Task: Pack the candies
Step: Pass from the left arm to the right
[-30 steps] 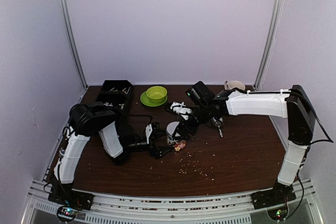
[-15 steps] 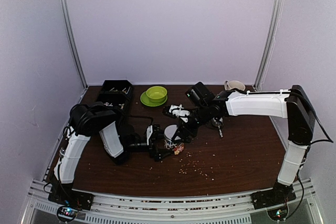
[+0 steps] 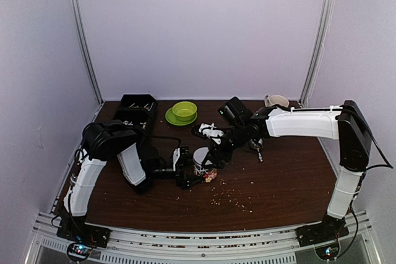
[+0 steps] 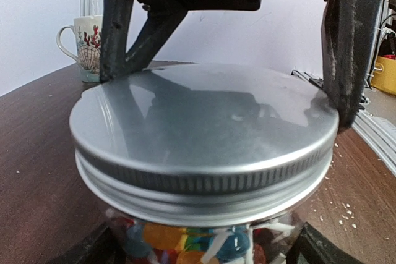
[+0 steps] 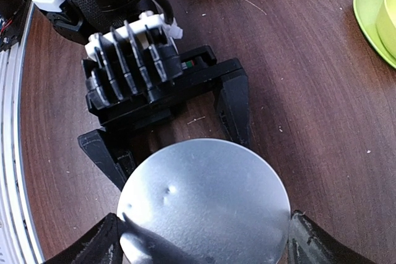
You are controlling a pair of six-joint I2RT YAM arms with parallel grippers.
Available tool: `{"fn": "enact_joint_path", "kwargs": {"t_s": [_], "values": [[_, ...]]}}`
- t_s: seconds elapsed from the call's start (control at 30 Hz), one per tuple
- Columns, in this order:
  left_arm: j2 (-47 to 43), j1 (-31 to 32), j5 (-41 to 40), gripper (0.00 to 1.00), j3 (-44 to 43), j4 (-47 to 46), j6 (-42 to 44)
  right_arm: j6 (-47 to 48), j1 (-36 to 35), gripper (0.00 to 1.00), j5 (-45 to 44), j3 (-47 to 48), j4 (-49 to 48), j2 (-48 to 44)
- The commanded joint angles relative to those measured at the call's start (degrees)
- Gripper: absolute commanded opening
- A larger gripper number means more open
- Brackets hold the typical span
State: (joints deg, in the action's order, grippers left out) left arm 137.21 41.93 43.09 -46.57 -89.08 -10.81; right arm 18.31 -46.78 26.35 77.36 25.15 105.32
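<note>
Silver metal lid [image 4: 204,115]: sits level on top of the clear glass jar [image 3: 201,156], its threaded skirt covering the jar's mouth.
Candies [image 4: 185,239]: inside the jar under the lid; through the glass I see orange, blue, green and red pieces with white wrapper ends.
Jar position: upright on the dark brown wooden worktop [image 3: 278,177], roughly midway between the near and far edges and a little left of the middle.
Right gripper [image 3: 213,156]: reaches in from the right edge, above the jar. Its black fingers [image 4: 343,47] sit against the lid's rim on opposite sides, so I read it as clamped on the lid.
Left gripper [image 3: 193,170]: low on the worktop, coming at the jar from the left. Its fingers [image 5: 235,106] stand wide on either side of the glass below the lid; I cannot tell whether they press on it.
In the jar: a small pink and pale patch of candies shows through the glass on the near side.
Crumbs [image 3: 230,197]: pale specks scattered toward the near edge.
Far edge: lime green bowl on a matching saucer [image 3: 184,112], black compartment tray [image 3: 136,108] toward the far left corner, patterned white mug [image 4: 83,38] toward the far right.
</note>
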Motion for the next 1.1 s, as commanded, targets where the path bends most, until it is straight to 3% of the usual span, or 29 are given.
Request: {"fn": "enact_joint_path", "kwargs": {"t_s": [0.0, 0.37, 0.53, 0.67, 1.07], "values": [[2.49, -0.53, -4.77, 0.87, 0.62, 1.01, -1.19, -6.82, -1.26, 0.82, -2.46, -0.3, -1.44, -0.57], [1.78, -0.54, -9.43, 0.87, 1.82, 1.01, -1.08, -15.83, -2.78, 0.81, -9.06, -1.16, -2.58, -0.79], [1.61, -0.54, -9.52, 0.87, 2.02, 1.01, -0.94, -15.59, -3.09, 0.81, -10.01, -0.89, -1.78, -1.05], [1.24, -0.53, -9.47, 0.97, 2.43, 1.0, -0.57, -14.64, -2.61, 0.82, -13.54, -0.85, -0.48, -1.65], [0.66, -0.52, -11.17, 0.98, 3.36, 0.94, 0.06, -14.22, 2.7, 0.81, -21.05, 1.13, 0.84, -2.42]]}}
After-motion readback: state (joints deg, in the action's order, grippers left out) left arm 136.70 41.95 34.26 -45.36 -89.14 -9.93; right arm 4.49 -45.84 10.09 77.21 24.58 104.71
